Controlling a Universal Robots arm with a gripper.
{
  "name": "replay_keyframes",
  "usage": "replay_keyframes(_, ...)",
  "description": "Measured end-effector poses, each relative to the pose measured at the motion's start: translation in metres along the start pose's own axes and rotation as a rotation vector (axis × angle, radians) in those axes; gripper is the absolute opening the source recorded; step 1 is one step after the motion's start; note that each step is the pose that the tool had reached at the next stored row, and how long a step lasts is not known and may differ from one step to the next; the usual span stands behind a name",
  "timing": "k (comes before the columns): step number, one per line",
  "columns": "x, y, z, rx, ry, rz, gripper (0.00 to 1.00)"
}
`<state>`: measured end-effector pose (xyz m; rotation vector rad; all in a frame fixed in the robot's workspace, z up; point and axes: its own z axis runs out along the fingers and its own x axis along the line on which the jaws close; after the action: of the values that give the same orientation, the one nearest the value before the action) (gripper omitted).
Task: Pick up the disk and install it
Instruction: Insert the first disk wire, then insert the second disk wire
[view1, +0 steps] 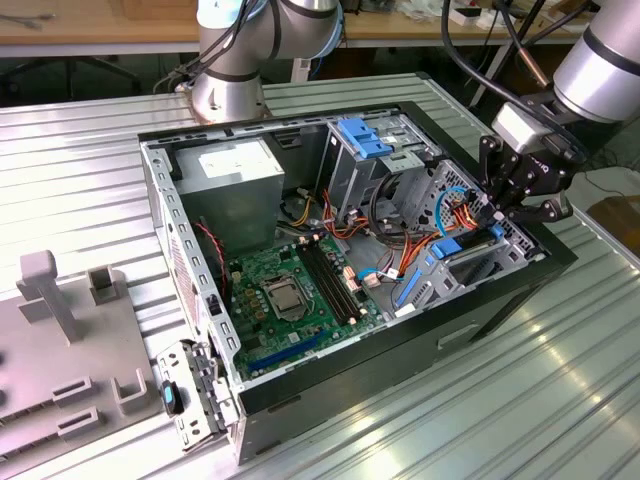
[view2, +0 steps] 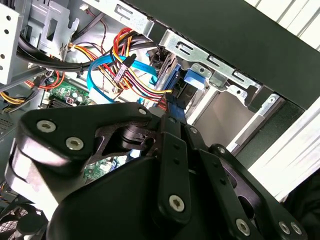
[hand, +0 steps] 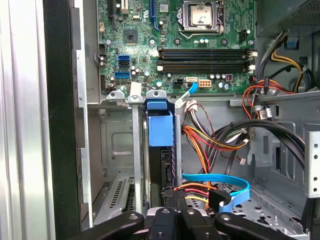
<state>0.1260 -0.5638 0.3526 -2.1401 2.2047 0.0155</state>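
We can't make out any readable writing from here. The disk (hand: 161, 145) sits on edge in the drive cage (view1: 497, 262) at the case's front corner, blue rail end facing the motherboard (hand: 175, 45), its long axis running down into the bay. The gripper (view1: 524, 205) hangs right over it; its fingers are closed.

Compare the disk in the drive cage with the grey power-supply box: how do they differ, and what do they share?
The power-supply box is bulkier than the slim disk. The box lies flat with its white sticker facing up; the disk stands on edge in a cage slot. The disk carries blue plastic; the box is plain grey. The gripper hangs over the disk, away from the box. Both sit inside the open computer case.
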Motion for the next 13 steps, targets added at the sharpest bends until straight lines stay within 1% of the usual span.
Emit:
replay_keyframes(9, 0.0000, 0.0007, -0.0004, 0.0000, 0.0003, 0.000, 0.11)
replay_keyframes(13, -0.0001, 0.0015, -0.0026, -0.0001, 0.0010, -0.001, 0.11)
